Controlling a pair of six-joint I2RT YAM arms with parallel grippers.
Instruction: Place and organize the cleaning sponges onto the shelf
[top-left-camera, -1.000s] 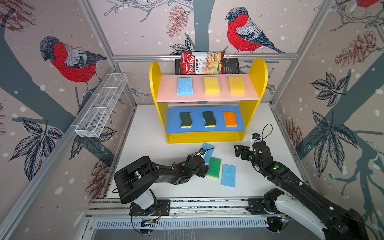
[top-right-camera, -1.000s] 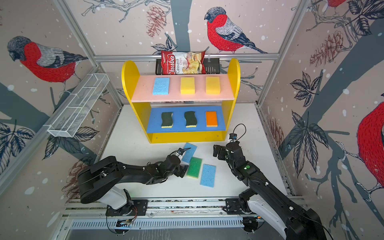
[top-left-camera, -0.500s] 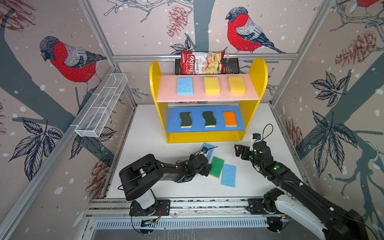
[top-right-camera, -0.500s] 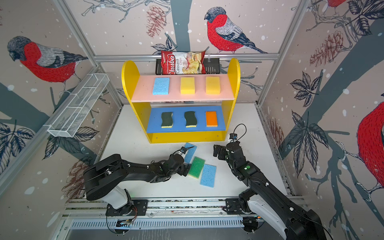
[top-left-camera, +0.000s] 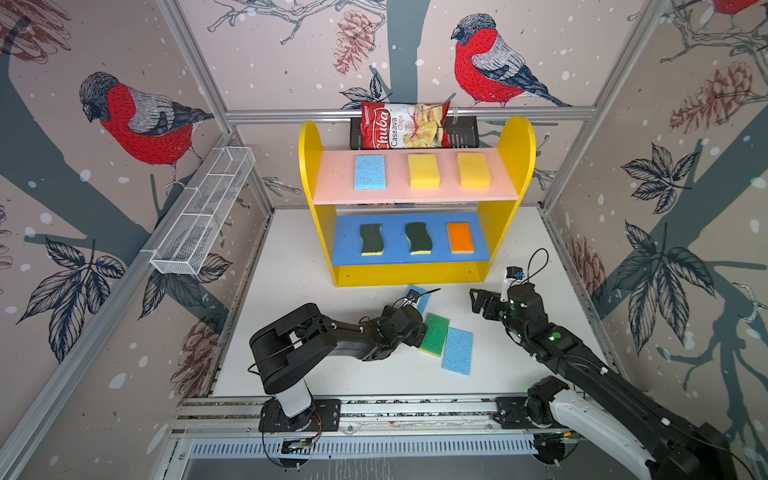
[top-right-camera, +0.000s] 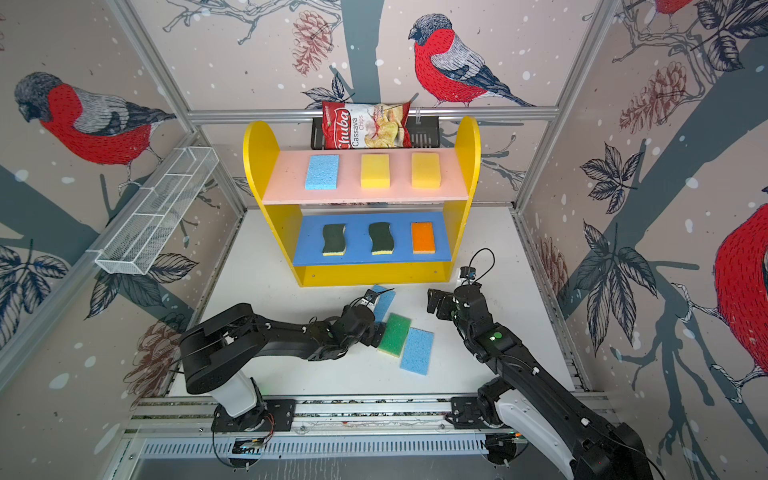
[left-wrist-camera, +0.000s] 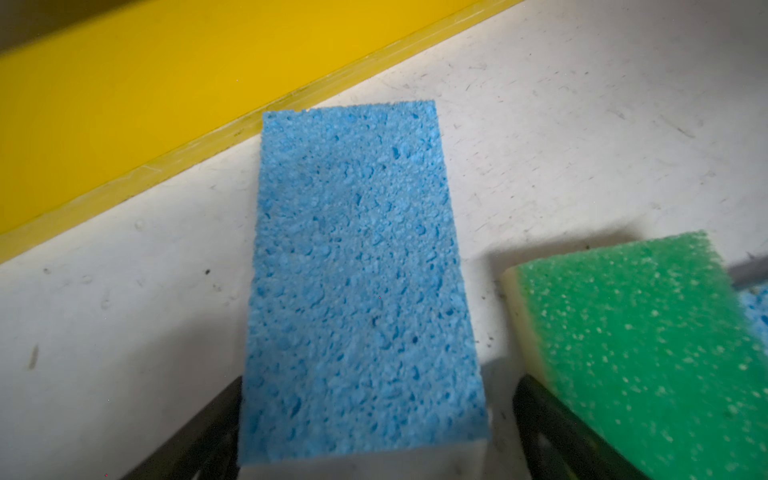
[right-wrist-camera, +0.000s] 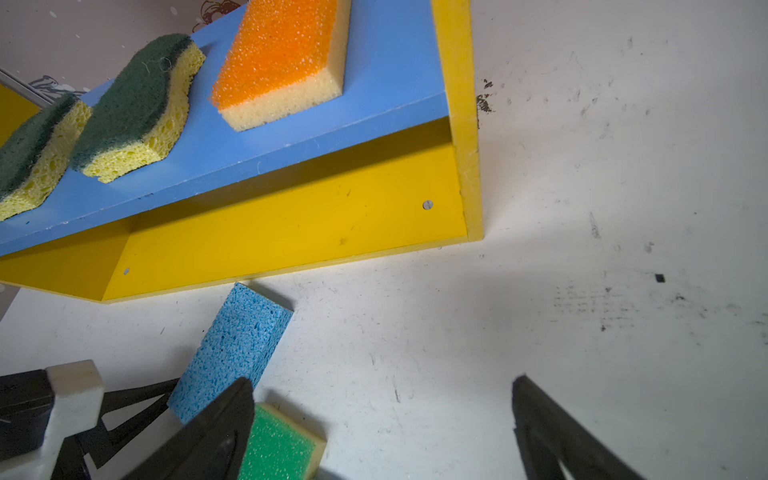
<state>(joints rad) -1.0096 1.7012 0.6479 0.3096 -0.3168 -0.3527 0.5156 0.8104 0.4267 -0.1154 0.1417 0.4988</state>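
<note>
Left end effector (left-wrist-camera: 365, 432) had crept forward toward 1 o'clock over the last second. Its jaws were spread wide and gripped nothing, and they straddled the near end of the light-blue sponge (left-wrist-camera: 357, 270). That sponge lay flat on the bench (top-left-camera: 291, 257), its far corner just beside, perhaps touching, the yellow base of the shelf (top-left-camera: 411, 275). In both top views the wrist covered more of it than a second earlier. The advance seemed to have nudged the bright green sponge (top-left-camera: 434, 334) slightly toward 3 o'clock, and in the left wrist view a finger overlapped one edge of it. The second light-blue sponge (top-left-camera: 457, 351), against the green one at its 4 o'clock, had not moved. Right end effector (right-wrist-camera: 382, 390) had held its place at 3 o'clock of the first sponge, jaws wide and empty over bare bench. The shelved sponges (top-left-camera: 423, 171) were unchanged, three on the pink top board (top-left-camera: 336, 187) and three on the blue middle board (top-left-camera: 395, 255). Judged from this, the pick was lined up and only the squeeze remained, with three sponges left to shelve. The green edge against that finger could get dragged along.
</note>
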